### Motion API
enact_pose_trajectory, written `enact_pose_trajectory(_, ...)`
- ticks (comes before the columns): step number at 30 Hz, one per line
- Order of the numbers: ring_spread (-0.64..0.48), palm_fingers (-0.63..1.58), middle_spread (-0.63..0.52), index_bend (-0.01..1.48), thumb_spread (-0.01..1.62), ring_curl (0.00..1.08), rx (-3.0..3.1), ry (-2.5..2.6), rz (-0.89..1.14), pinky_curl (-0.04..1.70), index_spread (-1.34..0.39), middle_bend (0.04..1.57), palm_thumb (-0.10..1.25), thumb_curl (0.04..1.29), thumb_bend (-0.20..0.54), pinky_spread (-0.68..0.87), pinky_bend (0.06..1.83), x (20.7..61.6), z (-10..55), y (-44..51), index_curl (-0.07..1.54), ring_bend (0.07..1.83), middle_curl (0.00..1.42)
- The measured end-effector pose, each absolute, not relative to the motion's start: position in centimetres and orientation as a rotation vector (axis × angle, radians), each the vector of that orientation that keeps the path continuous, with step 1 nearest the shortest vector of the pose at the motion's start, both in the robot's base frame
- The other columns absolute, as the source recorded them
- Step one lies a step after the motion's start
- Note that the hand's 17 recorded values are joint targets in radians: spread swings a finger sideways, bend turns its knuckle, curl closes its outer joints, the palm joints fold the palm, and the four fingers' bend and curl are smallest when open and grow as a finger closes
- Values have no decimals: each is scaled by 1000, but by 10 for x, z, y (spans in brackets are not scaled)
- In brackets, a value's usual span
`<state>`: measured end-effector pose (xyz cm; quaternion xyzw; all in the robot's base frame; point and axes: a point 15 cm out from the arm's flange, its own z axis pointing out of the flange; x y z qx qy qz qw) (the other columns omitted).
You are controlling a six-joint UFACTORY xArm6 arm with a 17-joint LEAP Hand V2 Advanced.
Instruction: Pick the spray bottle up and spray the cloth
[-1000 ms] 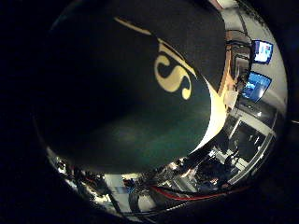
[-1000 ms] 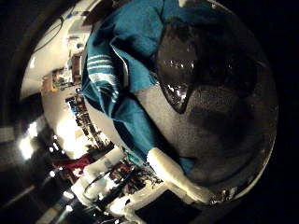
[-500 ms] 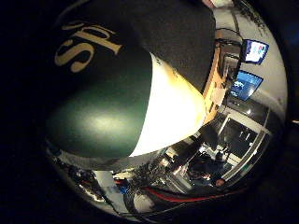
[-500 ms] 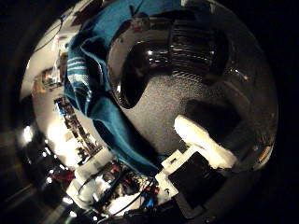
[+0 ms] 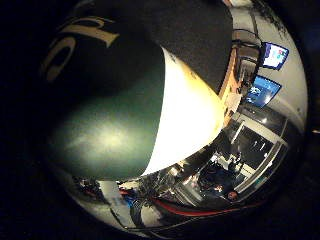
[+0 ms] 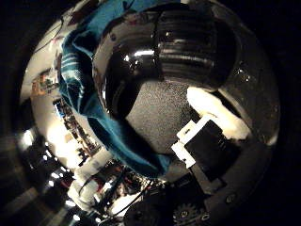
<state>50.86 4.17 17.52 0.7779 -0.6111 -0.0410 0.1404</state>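
Spray bottle (image 5: 115, 120) against hand (image 6: 211, 146)

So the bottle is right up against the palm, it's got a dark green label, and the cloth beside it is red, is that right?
Not quite: the cloth is teal-blue with pale stripes, not red, as the thumb side palm view shows. The rest holds: the bottle fills much of the little finger side view, so it is close to the palm, and its label is dark green.
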Motion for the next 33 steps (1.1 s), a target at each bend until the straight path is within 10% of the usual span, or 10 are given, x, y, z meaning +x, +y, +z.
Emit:
enact_pose_trajectory(10,-368,837,-413,457,660,667,2223,-1798,-121,647,-479,741,1085,578,-19,-436,1285,510,175,29,628,1112,863)
enact_pose_trajectory(21,-373,535,-503,939,375,920,2270,-1875,-19,938,-562,1084,1198,753,-17,-265,1510,521,221,25,1145,1397,1260)
enact_pose_trajectory(33,-324,636,-472,1177,767,987,2356,-2018,139,1201,-478,1239,974,753,-13,-174,1486,524,291,12,1207,1541,1325)
